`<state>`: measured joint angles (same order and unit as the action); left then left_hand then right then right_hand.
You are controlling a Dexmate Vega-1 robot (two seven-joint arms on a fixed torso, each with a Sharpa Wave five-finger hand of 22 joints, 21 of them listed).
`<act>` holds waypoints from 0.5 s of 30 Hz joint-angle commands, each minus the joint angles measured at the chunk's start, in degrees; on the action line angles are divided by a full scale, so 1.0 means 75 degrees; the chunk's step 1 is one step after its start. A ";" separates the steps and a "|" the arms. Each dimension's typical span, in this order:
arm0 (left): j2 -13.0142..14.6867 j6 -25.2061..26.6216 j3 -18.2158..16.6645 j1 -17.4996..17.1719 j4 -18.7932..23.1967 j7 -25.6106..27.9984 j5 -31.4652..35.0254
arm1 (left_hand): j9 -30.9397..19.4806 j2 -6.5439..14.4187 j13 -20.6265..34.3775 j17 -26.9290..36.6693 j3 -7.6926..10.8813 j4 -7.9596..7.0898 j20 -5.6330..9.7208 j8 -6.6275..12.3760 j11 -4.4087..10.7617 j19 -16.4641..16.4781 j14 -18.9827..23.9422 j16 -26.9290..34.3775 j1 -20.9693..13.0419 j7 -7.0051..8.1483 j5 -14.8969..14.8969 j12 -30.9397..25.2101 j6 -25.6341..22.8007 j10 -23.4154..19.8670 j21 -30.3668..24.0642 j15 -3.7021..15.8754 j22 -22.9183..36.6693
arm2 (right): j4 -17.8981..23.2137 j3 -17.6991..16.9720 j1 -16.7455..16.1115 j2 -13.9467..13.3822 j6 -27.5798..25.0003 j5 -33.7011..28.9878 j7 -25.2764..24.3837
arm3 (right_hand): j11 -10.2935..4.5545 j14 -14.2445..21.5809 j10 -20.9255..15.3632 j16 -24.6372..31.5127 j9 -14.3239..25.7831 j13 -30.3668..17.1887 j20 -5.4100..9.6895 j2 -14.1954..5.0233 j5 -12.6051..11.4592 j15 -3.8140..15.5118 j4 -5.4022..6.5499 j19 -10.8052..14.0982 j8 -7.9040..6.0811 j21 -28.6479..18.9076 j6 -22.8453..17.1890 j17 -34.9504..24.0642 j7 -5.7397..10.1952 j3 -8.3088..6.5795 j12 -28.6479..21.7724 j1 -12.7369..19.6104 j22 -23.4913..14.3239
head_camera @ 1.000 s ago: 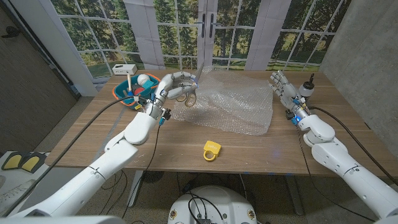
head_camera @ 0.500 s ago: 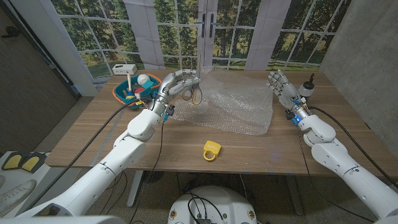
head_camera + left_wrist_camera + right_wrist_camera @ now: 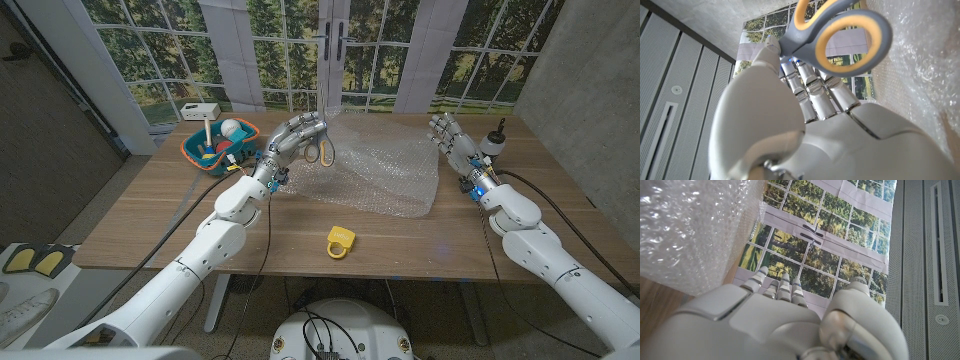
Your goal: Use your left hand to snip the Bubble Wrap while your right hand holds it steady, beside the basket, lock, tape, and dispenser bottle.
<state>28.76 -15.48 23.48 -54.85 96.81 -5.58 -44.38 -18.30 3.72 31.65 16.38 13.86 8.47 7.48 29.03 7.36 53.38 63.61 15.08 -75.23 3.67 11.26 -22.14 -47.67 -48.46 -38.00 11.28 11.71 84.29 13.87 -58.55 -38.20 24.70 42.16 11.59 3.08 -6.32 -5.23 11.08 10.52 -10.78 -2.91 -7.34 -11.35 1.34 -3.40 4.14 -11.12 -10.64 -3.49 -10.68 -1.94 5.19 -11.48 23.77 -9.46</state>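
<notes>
The left hand (image 3: 296,138) grips a pair of scissors (image 3: 320,152), raised above the far left part of the table (image 3: 150,215), at the left edge of the bubble wrap (image 3: 385,170). The left wrist view shows the grey and yellow handle loops (image 3: 840,30) at the fingers, with the wrap just beside them; the blades are not visible there, so their direction cannot be told. The sheet lies across the table's far middle, long axis left to right. The right hand (image 3: 452,138) stands near the sheet's right edge, fingers extended and holding nothing. A basket (image 3: 205,150) sits at the far left corner, a yellow lock (image 3: 341,242) near the front edge.
</notes>
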 commanded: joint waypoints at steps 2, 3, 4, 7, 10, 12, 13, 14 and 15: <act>-0.0359 0.0389 -0.0053 -0.0058 -0.0005 -0.0336 -0.1102 | -0.0014 0.0558 0.0030 0.0016 0.0032 0.0009 0.0176 0.0034 0.0016 -0.0042 0.0011 0.0044 -0.0623 -0.0019 0.0031 0.0026 -0.0070 -0.0046 -0.0068 0.0321 0.0010 | 0.0085 0.0005 -0.0131 0.0002 0.0126 -0.0115 -0.0116 | 0.0010 0.0045 -0.0092 0.0028 0.0014 -0.0014 0.0213 -0.0005 0.0034 0.0116 -0.0055 0.0270 -0.0032 -0.0101 -0.0036 0.0018 -0.0046 -0.0073 -0.0037 0.0082 -0.0028; -0.0354 0.0399 -0.0067 -0.0061 0.0002 -0.0366 -0.1139 | -0.0013 0.0560 0.0033 0.0015 0.0032 0.0008 0.0176 0.0033 0.0018 -0.0044 0.0010 0.0043 -0.0623 -0.0014 0.0031 0.0028 -0.0068 -0.0049 -0.0072 0.0320 0.0009 | 0.0071 0.0009 -0.0135 0.0006 0.0147 -0.0108 -0.0085 | 0.0011 0.0056 -0.0100 0.0031 0.0014 -0.0014 0.0225 -0.0004 0.0034 0.0120 -0.0061 0.0277 -0.0031 -0.0102 -0.0037 0.0018 -0.0058 -0.0078 -0.0039 0.0090 -0.0028; -0.0345 0.0420 -0.0080 -0.0058 0.0015 -0.0370 -0.1161 | -0.0012 0.0561 0.0034 0.0016 0.0032 0.0007 0.0176 0.0035 0.0010 -0.0046 0.0012 0.0044 -0.0624 -0.0014 0.0032 0.0032 -0.0072 -0.0046 -0.0075 0.0320 0.0008 | 0.0092 0.0006 -0.0148 -0.0004 0.0117 -0.0067 -0.0067 | 0.0025 0.0086 -0.0164 0.0038 0.0014 -0.0014 0.0232 0.0000 0.0034 0.0107 -0.0077 0.0278 -0.0028 -0.0094 -0.0034 0.0021 -0.0065 -0.0088 -0.0061 0.0113 -0.0027; -0.0326 0.0458 -0.0112 -0.0030 0.0010 -0.0439 -0.1226 | -0.0005 0.0565 0.0049 0.0020 0.0033 -0.0001 0.0177 0.0037 0.0052 -0.0074 0.0010 0.0047 -0.0622 0.0014 0.0034 0.0048 -0.0078 -0.0054 -0.0095 0.0317 0.0002 | 0.0204 0.0028 -0.0175 -0.0162 0.0008 -0.0103 0.0029 | 0.0090 0.0296 -0.0463 0.0085 0.0015 -0.0021 0.0085 0.0041 0.0041 -0.0086 -0.0162 0.0581 -0.0013 -0.0172 -0.0019 0.0020 -0.0147 -0.0134 -0.0135 0.0208 -0.0040; -0.0341 0.0427 -0.0150 0.0004 -0.0039 -0.0553 -0.1290 | -0.0001 0.0557 0.0064 0.0019 0.0029 -0.0002 0.0178 0.0037 0.0063 -0.0097 -0.0002 0.0042 -0.0621 0.0020 0.0036 0.0054 -0.0076 -0.0066 -0.0108 0.0321 -0.0002 | 0.0542 0.0012 -0.0288 -0.0379 -0.0289 -0.0077 -0.0029 | 0.0161 0.0558 -0.0477 0.0163 0.0018 -0.0047 -0.0160 0.0048 0.0053 -0.0303 -0.0176 0.1060 0.0025 -0.0312 0.0095 -0.0020 -0.0246 -0.0158 -0.0104 0.0190 -0.0081; -0.0386 0.0383 -0.0170 0.0048 -0.0132 -0.0689 -0.1363 | 0.0001 0.0555 0.0069 0.0021 0.0028 -0.0003 0.0178 0.0038 0.0072 -0.0100 -0.0001 0.0043 -0.0621 0.0025 0.0036 0.0056 -0.0077 -0.0066 -0.0112 0.0321 -0.0004 | 0.0744 -0.0014 -0.0379 -0.0476 -0.0371 -0.0155 -0.0161 | 0.0192 0.0739 -0.0487 0.0226 0.0018 -0.0059 -0.0238 0.0043 0.0056 -0.0385 -0.0171 0.1227 0.0036 -0.0360 0.0144 -0.0044 -0.0279 -0.0166 -0.0101 0.0169 -0.0098; -0.0414 0.0382 -0.0184 0.0053 -0.0151 -0.0696 -0.1405 | 0.0002 0.0556 0.0073 0.0019 0.0028 -0.0004 0.0181 0.0038 0.0078 -0.0100 -0.0002 0.0042 -0.0620 0.0038 0.0037 0.0059 -0.0078 -0.0066 -0.0118 0.0321 -0.0005 | 0.0809 -0.0022 -0.0405 -0.0526 -0.0408 -0.0169 -0.0169 | 0.0226 0.0818 -0.0461 0.0253 0.0018 -0.0066 -0.0278 0.0029 0.0056 -0.0417 -0.0172 0.1338 0.0037 -0.0395 0.0163 -0.0057 -0.0290 -0.0178 -0.0087 0.0167 -0.0107; -0.0440 0.0382 -0.0194 0.0078 -0.0207 -0.0794 -0.1479 | 0.0002 0.0556 0.0075 0.0020 0.0028 -0.0005 0.0180 0.0038 0.0083 -0.0106 -0.0001 0.0043 -0.0620 0.0041 0.0037 0.0062 -0.0077 -0.0063 -0.0118 0.0321 -0.0005 | 0.0823 -0.0021 -0.0408 -0.0558 -0.0410 -0.0169 -0.0122 | 0.0254 0.0854 -0.0464 0.0262 0.0018 -0.0069 -0.0298 0.0031 0.0056 -0.0417 -0.0179 0.1384 0.0035 -0.0408 0.0164 -0.0060 -0.0293 -0.0184 -0.0088 0.0175 -0.0111; -0.0469 0.0366 -0.0198 0.0110 -0.0276 -0.0893 -0.1527 | 0.0004 0.0554 0.0080 0.0018 0.0027 -0.0005 0.0179 0.0035 0.0087 -0.0111 -0.0007 0.0040 -0.0620 0.0038 0.0037 0.0070 -0.0070 -0.0049 -0.0123 0.0322 -0.0006 | 0.0849 -0.0022 -0.0413 -0.0590 -0.0451 -0.0151 -0.0099 | 0.0264 0.0868 -0.0472 0.0266 0.0018 -0.0070 -0.0296 0.0031 0.0055 -0.0423 -0.0184 0.1401 0.0036 -0.0413 0.0170 -0.0061 -0.0299 -0.0188 -0.0090 0.0181 -0.0112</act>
<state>26.51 -12.85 22.78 -54.98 96.56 -8.90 -52.30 -18.19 3.72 32.04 16.34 13.78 8.53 7.38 28.99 7.77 52.88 63.50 14.97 -75.23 3.66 11.27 -21.82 -47.65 -48.87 -38.38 11.37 11.72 86.80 13.95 -60.10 -39.78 24.22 41.46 11.26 4.31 -0.58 -8.72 12.74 10.52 -11.08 -4.94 -6.88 -11.01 -1.53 -4.47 13.55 -11.11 -13.24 -2.45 -10.82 -3.80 4.12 -12.14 24.84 -10.03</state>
